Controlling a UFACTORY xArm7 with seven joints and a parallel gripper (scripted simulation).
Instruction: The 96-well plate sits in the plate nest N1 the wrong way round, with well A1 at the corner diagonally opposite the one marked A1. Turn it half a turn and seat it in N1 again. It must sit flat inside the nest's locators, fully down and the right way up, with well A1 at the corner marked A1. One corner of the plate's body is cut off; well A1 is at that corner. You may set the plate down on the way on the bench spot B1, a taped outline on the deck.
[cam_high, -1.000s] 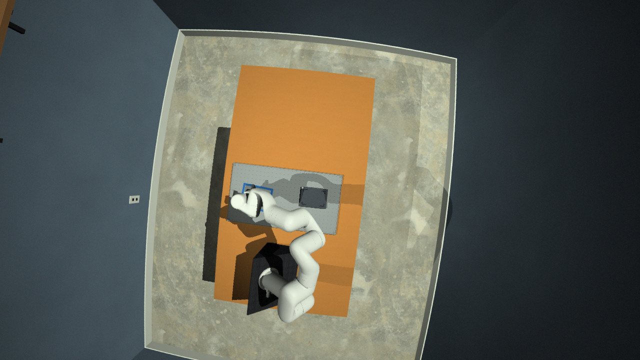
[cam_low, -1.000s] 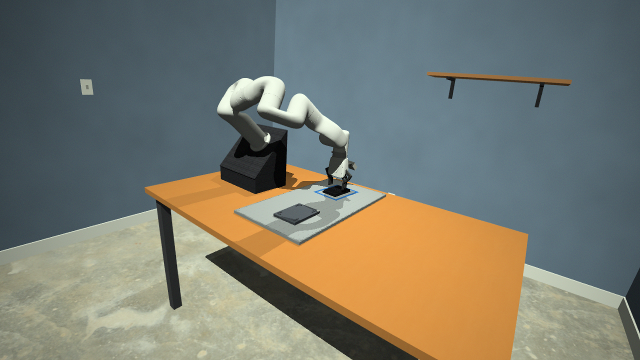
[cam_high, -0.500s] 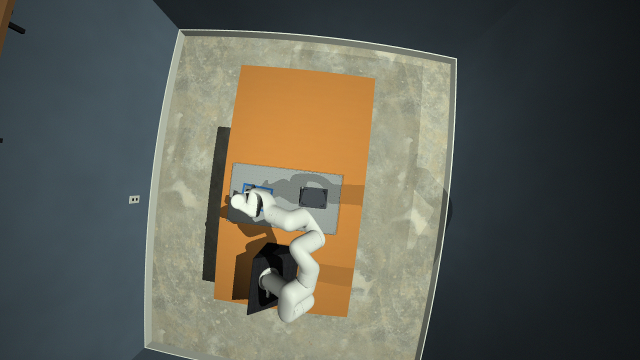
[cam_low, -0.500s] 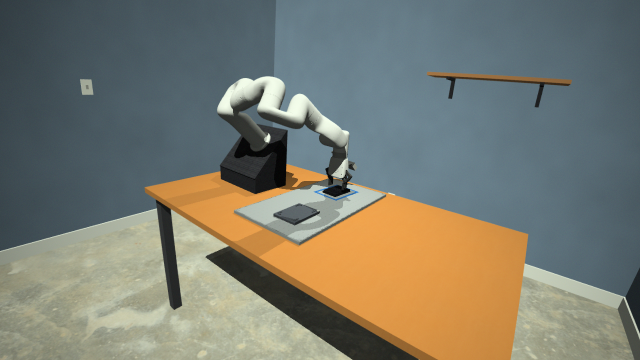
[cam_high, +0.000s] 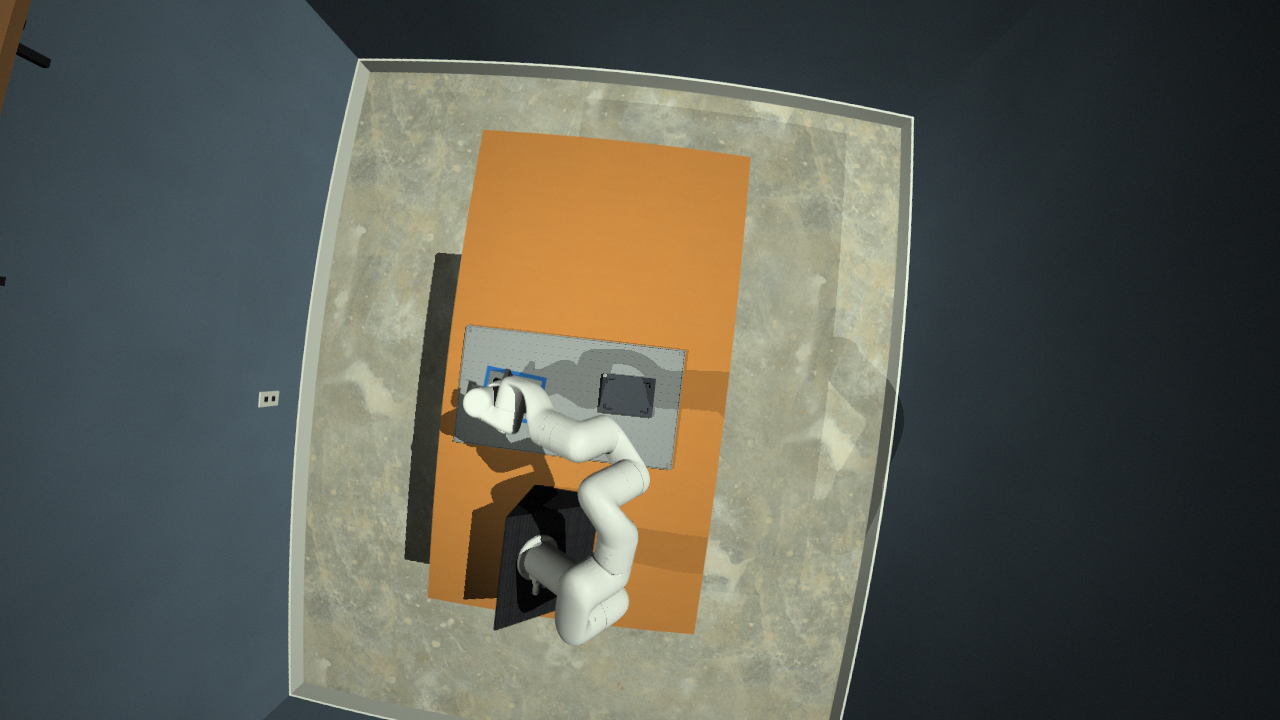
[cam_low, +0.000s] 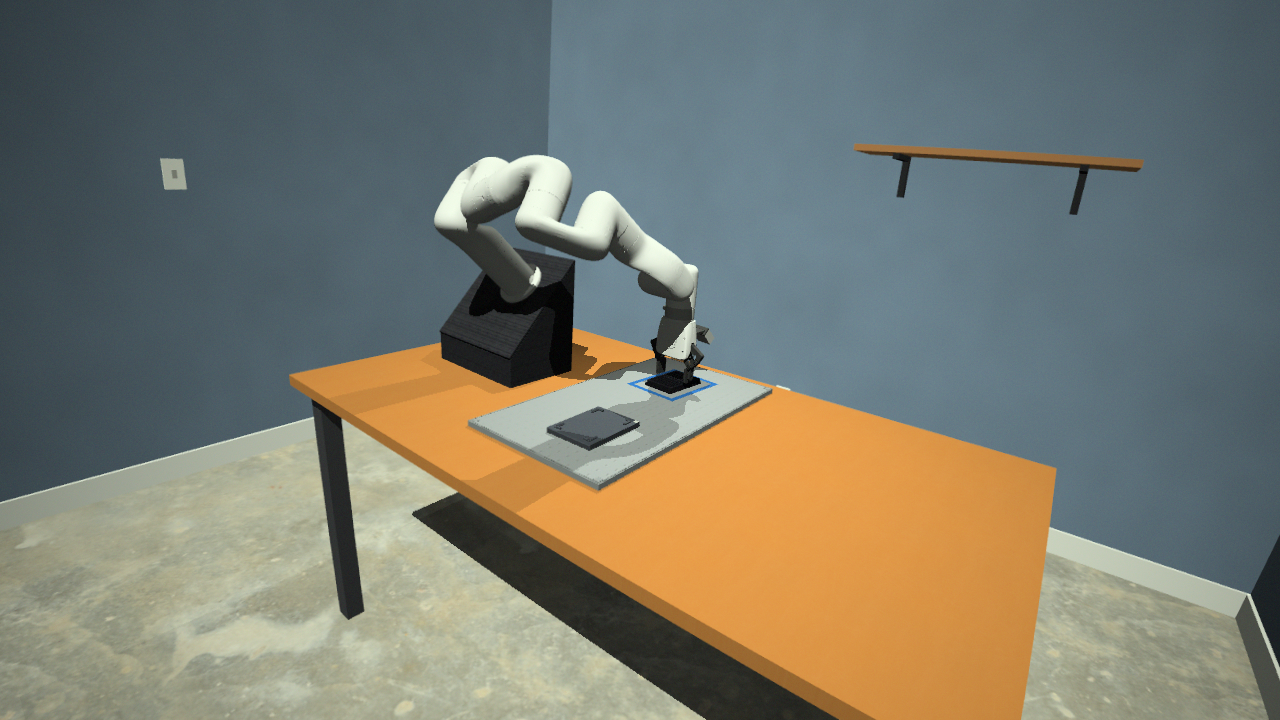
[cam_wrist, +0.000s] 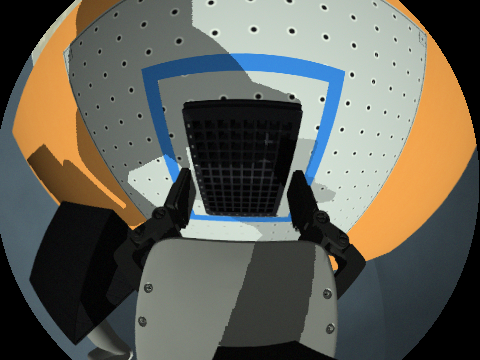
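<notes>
The black 96-well plate (cam_wrist: 242, 156) lies flat inside the blue taped outline B1 (cam_wrist: 243, 76) on the grey deck. It also shows in the side view (cam_low: 669, 383). My gripper (cam_wrist: 241, 180) is open and low over the plate. One finger stands on each side of the plate's near end, just outside its long edges. The fingers hold nothing. The dark plate nest N1 (cam_low: 592, 426) sits empty further along the deck, also in the top view (cam_high: 625, 394). I cannot make out the plate's cut corner.
The grey perforated deck (cam_low: 622, 420) lies on an orange table (cam_low: 805, 528). The arm's black base block (cam_low: 510, 322) stands at the table's far-left end. A wall shelf (cam_low: 993, 161) hangs far off to the right.
</notes>
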